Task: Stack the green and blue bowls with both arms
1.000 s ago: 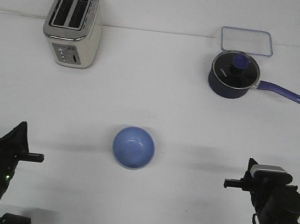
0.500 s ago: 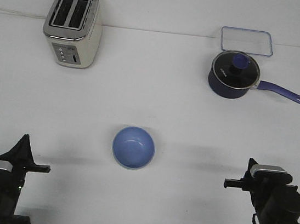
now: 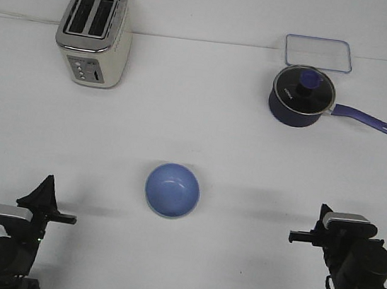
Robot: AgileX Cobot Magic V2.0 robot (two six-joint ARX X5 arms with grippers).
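Retreat step: blue bowl (image 3: 172, 190) sits alone mid-counter, no green one visible, my left end effector (image 3: 62, 217) at 8 o'clock and right end effector (image 3: 297, 236) at 4 o'clock, spread unclear, next rest both arms away from the bowl.

A cream and chrome two-slot toaster (image 3: 93, 36) stood upright at the far left of the white tabletop (image 3: 196, 127). Far right sat a dark navy saucepan (image 3: 301, 96) with a glass lid and blue knob, its long handle pointing right. Just behind it a clear rectangular container lid (image 3: 318, 52) with a blue rim lay flat.
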